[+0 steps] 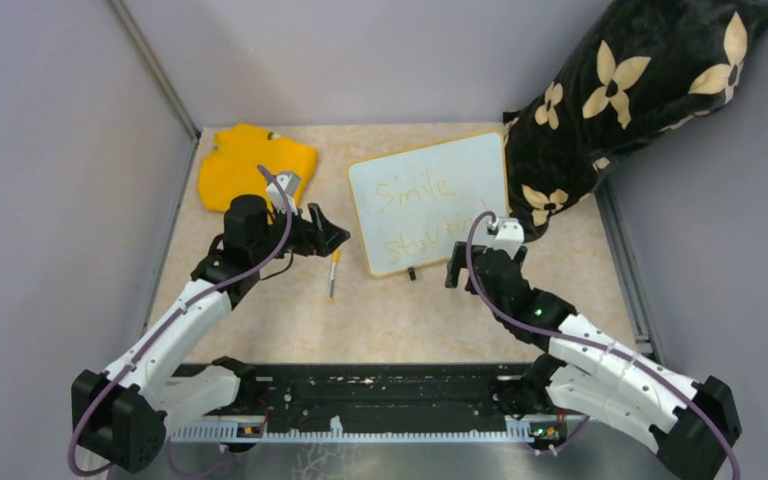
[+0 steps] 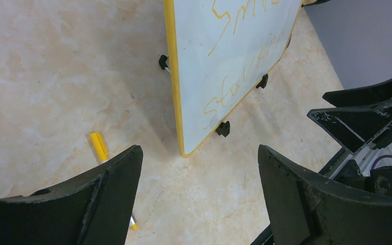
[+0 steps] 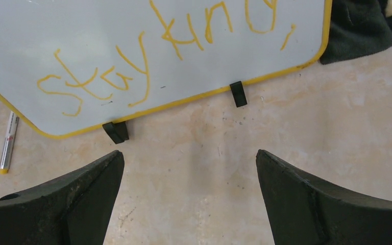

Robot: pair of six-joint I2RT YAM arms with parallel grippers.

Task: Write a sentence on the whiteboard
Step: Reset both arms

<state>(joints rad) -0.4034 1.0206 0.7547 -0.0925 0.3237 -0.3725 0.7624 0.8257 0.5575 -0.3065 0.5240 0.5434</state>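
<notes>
Your whiteboard [image 1: 480,165] lies mid-counter [image 1: 400,320], its far right corner by the black floral cushion [image 1: 620,90]. It carries the sentence [image 1: 415,192] "Smile" over "Stay kind" in yellow. Your left hand [image 2: 199,150] and right hand [image 3: 189,158] both hang spread, holding nothing, close to its near edge. A marker [image 1: 333,275] lies just left of the board.

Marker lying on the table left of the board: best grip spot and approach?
Mid-barrel of the marker, straight down from above with the left gripper, jaws across its width. It lies flat, apart from the whiteboard, with both long sides free.
</notes>
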